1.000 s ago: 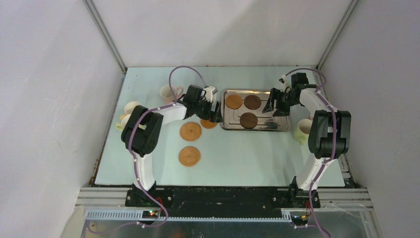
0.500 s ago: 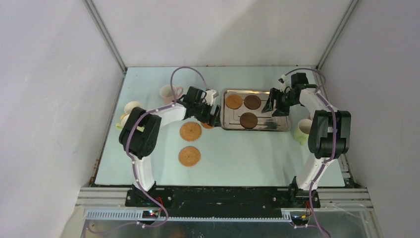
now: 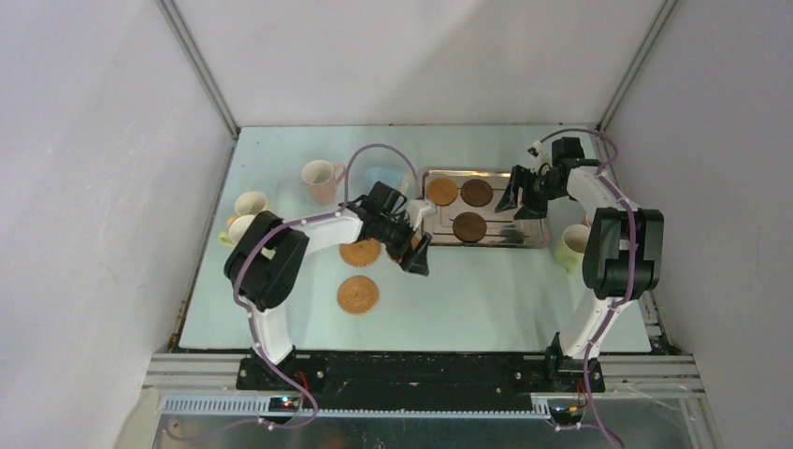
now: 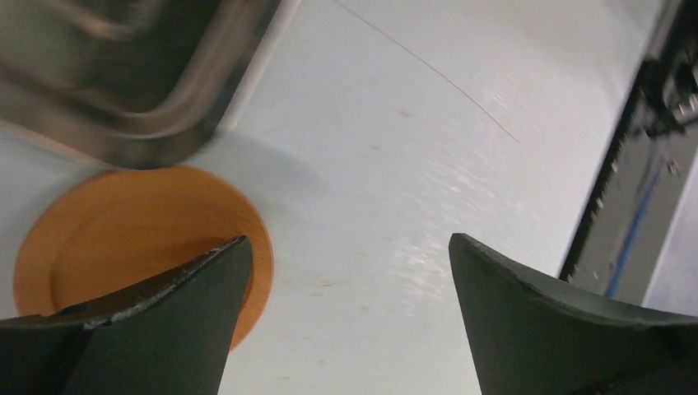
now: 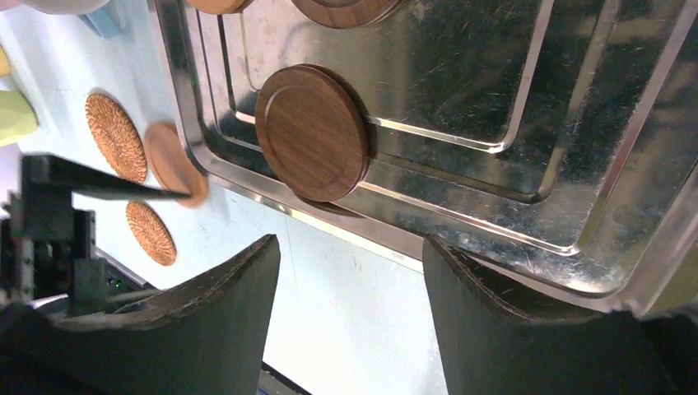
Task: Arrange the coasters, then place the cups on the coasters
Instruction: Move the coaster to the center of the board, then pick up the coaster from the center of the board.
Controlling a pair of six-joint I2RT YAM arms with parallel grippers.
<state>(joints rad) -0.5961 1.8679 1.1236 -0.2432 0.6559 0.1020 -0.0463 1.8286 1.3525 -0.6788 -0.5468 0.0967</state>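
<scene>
My left gripper (image 3: 418, 260) (image 4: 347, 239) is open and empty, low over the table just off the steel tray's (image 3: 486, 245) near-left corner. A smooth orange coaster (image 4: 123, 239) (image 5: 169, 156) lies flat beside that corner, partly under my left finger. Two woven tan coasters (image 3: 360, 251) (image 3: 357, 294) lie on the table. In the tray rest a tan coaster (image 3: 441, 191) and two dark brown ones (image 3: 477, 193) (image 3: 469, 226) (image 5: 311, 132). My right gripper (image 3: 517, 206) (image 5: 350, 240) hangs open over the tray's right half, holding nothing.
A pink cup (image 3: 321, 178) and a light blue cup (image 3: 379, 176) stand at the back left. Two yellowish cups (image 3: 251, 204) (image 3: 239, 229) sit near the left wall, and a light green cup (image 3: 572, 245) stands right of the tray.
My left gripper has swung away from the tray's left edge toward the near right, leaving the orange coaster on the table and uncovering the blue cup. The right arm has not moved.
</scene>
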